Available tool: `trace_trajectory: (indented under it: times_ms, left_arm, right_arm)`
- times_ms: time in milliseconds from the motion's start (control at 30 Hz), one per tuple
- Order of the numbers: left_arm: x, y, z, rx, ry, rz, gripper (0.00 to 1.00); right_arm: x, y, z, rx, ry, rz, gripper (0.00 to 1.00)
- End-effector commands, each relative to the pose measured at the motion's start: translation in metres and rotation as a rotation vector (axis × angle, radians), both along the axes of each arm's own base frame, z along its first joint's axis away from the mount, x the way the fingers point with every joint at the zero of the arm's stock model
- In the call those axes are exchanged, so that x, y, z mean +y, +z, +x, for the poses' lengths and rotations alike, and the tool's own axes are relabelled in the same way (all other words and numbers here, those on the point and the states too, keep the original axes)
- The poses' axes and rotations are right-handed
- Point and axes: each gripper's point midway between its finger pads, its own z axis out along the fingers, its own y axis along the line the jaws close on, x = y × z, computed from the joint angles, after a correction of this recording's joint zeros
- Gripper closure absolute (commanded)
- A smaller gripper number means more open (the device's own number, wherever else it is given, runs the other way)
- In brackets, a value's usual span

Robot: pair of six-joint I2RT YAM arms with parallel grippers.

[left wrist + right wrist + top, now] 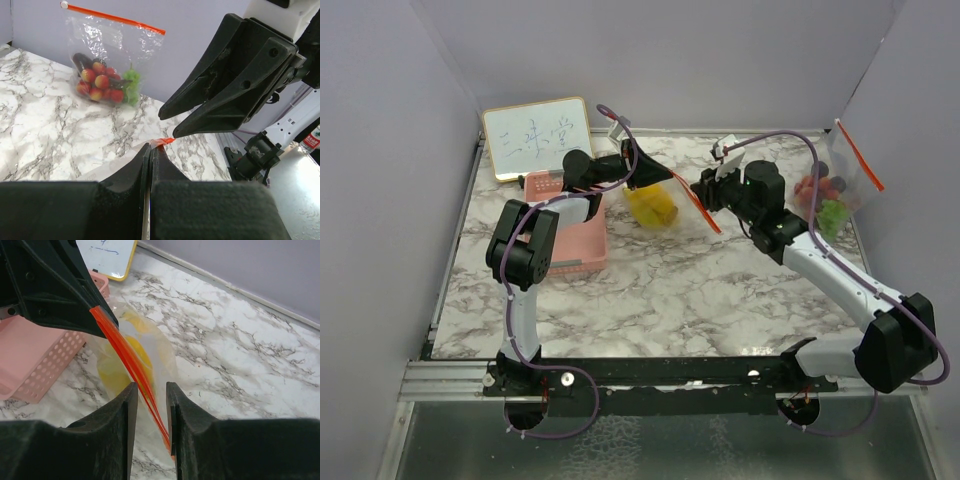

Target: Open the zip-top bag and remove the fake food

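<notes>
The zip-top bag (658,207) hangs just above the table at centre, clear with an orange zip strip (122,350). Yellow fake food (138,354) shows through its plastic. My left gripper (151,146) is shut on the bag's top edge, and a bit of orange strip (163,142) sticks out past its tips. My right gripper (148,388) is open, its jaws standing apart on either side of the strip, which runs down between them close to the right finger. In the top view the left gripper (638,178) and right gripper (705,190) face each other across the bag.
A second zip bag (832,188) with red, green and dark fruit pieces leans on the right wall, also seen in the left wrist view as a bag (107,75). A pink basket (570,240) stands at the left under my left arm. A small whiteboard (537,137) leans at the back left.
</notes>
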Motion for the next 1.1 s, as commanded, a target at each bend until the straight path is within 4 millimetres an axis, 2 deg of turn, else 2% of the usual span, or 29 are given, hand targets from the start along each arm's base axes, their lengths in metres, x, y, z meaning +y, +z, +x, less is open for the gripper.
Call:
trace_trajectory:
  times_ms: [0,567,733,800,933,1067]
  left_arm:
    - [-0.003,0.018,-0.003,-0.052,-0.007,-0.023,1.0]
    - [-0.001,0.026,-0.011,-0.054,-0.037,-0.053,1.0]
    - [-0.001,0.031,-0.018,-0.072,-0.098,-0.063,1.0]
    - [-0.001,0.03,-0.021,-0.068,-0.121,-0.065,1.0]
    - [-0.002,0.027,-0.021,-0.057,-0.128,-0.064,1.0]
    - [-0.003,0.021,-0.017,-0.047,-0.124,-0.048,1.0]
  right_arm:
    - [0.005,-0.001,0.004,-0.017,0.025,0.011,0.7]
    - [0.005,-0.028,0.021,0.023,-0.011,-0.041,0.7]
    - [0.002,-0.038,0.031,0.017,-0.036,-0.086,0.7]
    - [0.0,-0.036,0.034,0.013,-0.045,-0.095,0.7]
    - [0.005,-0.029,0.032,0.038,-0.015,-0.067,0.8]
    - [0.005,-0.011,0.025,0.004,0.0,-0.036,0.74]
